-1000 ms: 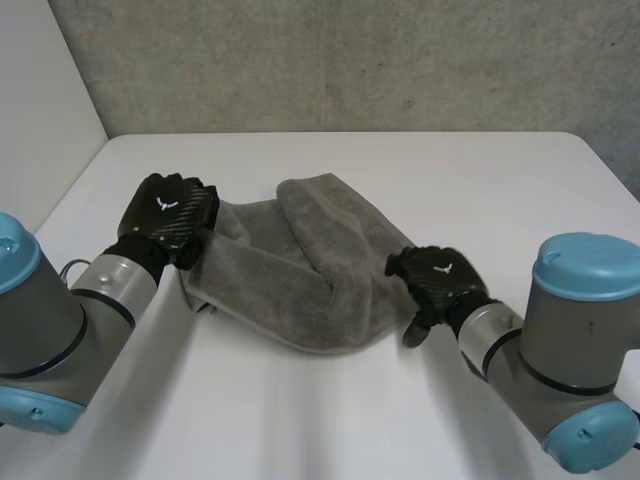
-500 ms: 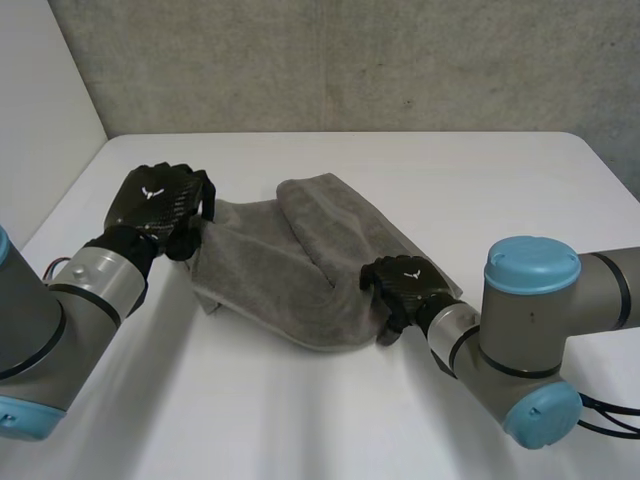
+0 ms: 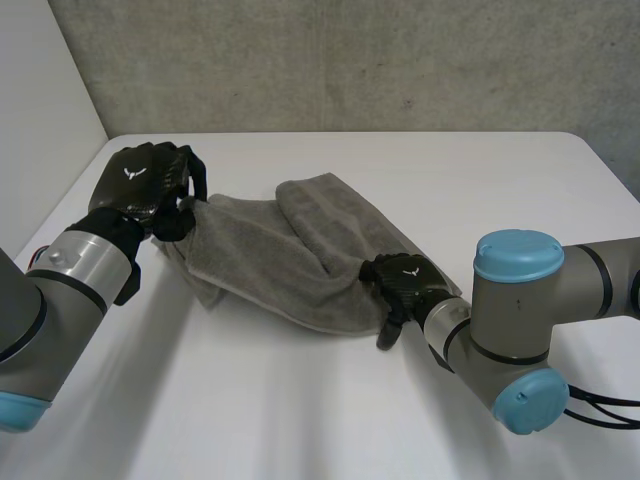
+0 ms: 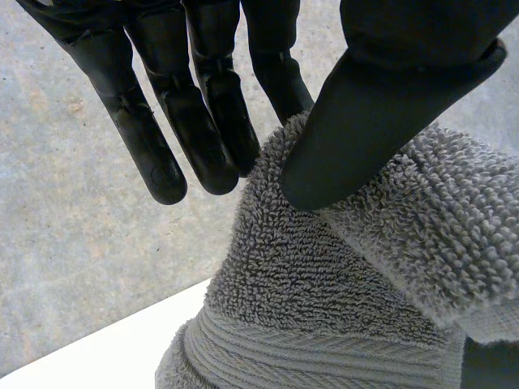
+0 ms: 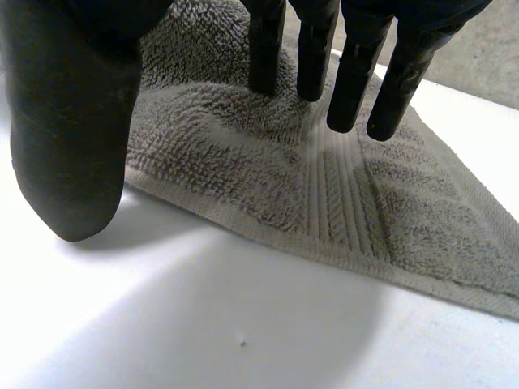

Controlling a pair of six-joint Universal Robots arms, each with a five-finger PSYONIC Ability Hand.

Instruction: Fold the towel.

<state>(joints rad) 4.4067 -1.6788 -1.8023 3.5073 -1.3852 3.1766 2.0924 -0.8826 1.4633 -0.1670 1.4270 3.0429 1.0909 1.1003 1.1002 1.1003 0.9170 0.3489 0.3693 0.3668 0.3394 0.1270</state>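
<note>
**White table, grey towel: one end pinched, the other only touched**

White tabletop [image 3: 300,420] runs back to a rough grey concrete wall [image 3: 350,60]. The grey terry towel [image 3: 270,255] lies rumpled across the middle of the table, slanting from far left to near right. A thick roll of cloth is bunched along its far side. It is nowhere near flat, and no clean fold shows yet.

The left hand [image 3: 140,185] is at the towel's left end and has that end raised off the table. Its wrist view shows the thumb [image 4: 381,121] pressing the cloth's edge against fairly straight fingers [image 4: 203,138], a pinch on rather little cloth. The right hand [image 3: 400,282] sits at the towel's near right edge. Its fingers [image 5: 349,89] point down onto the pile just inside the hem. Its thumb hangs apart over bare table, off the cloth. Nothing is caught between them, so I'd call that hand open and merely touching.

From where I stand, a few things could go wrong:

- **Dragging:** if the left hand carries its end across while the right end is only touched, the towel will likely drag or twist like a rope, and the fold will come out crooked.
- **Slipping:** the left pinch looks shallow, so the weight of the hanging terry could pull the edge free.
- **Missed grasp:** the hem under the right hand lies flat on the table, and a thumb sliding in may push it away rather than get beneath it.
- **Lump:** the bunched roll, if left unspread, would be folded in as a lump.
</note>
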